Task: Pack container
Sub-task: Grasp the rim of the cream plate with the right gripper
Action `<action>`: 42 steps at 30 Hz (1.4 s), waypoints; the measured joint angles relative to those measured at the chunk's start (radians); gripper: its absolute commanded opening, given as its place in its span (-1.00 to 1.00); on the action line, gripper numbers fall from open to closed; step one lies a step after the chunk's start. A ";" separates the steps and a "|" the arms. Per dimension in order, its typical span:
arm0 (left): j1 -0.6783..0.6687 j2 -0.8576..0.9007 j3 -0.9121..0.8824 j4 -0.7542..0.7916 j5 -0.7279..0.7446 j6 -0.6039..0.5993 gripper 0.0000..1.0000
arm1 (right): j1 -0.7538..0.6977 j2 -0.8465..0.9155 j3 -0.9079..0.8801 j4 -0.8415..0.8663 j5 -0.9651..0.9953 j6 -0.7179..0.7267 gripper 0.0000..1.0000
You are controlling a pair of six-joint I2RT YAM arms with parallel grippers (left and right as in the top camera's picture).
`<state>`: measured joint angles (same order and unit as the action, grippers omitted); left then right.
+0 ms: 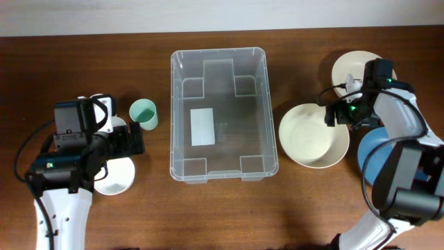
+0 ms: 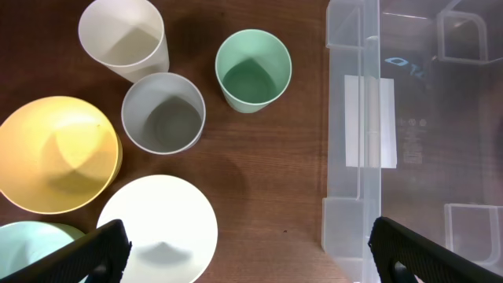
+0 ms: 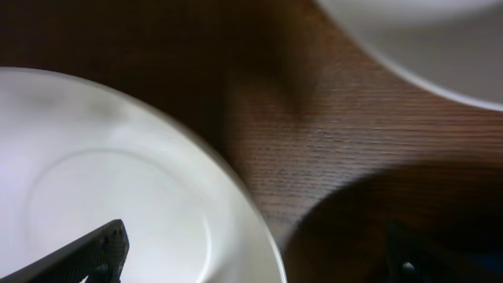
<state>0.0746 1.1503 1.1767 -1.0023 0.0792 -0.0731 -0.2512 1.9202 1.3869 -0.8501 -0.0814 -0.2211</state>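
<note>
The clear container (image 1: 258,104) stands in the middle of the table with nothing in it, its white label (image 1: 202,127) on the bottom. It also shows in the left wrist view (image 2: 440,134). My left gripper (image 1: 137,141) is open and empty, hovering left of the container, above a white bowl (image 2: 157,228) and bare wood; its jaws (image 2: 250,255) span wide. My right gripper (image 1: 338,114) is open over the right rim of a cream bowl (image 1: 312,135). In the right wrist view its fingers (image 3: 255,255) straddle that bowl's rim (image 3: 102,181) without closing on it.
Left of the container stand a green cup (image 2: 253,69), a grey cup (image 2: 163,112), a cream cup (image 2: 124,38), a yellow bowl (image 2: 55,153) and a pale green bowl (image 2: 27,240). On the right are a second cream bowl (image 1: 350,66) and a blue bowl (image 1: 374,156).
</note>
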 measured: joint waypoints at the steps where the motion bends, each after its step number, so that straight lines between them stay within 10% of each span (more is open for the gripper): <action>1: 0.000 0.000 0.000 0.000 0.000 0.000 0.99 | 0.000 0.013 0.000 0.000 0.000 0.000 0.98; 11: 0.000 0.000 0.000 0.000 0.000 0.000 0.99 | 0.000 0.119 0.001 0.023 -0.042 0.000 1.00; 34: 0.000 0.000 0.000 0.015 0.000 0.000 0.99 | -0.002 0.132 0.005 -0.004 -0.117 -0.003 -0.92; 42: 0.000 0.000 0.000 0.018 0.000 0.000 0.99 | -0.003 0.132 0.010 -0.005 -0.179 0.023 -0.93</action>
<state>0.0746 1.1503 1.1767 -0.9844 0.0788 -0.0731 -0.2546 2.0518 1.3968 -0.8547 -0.2600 -0.1978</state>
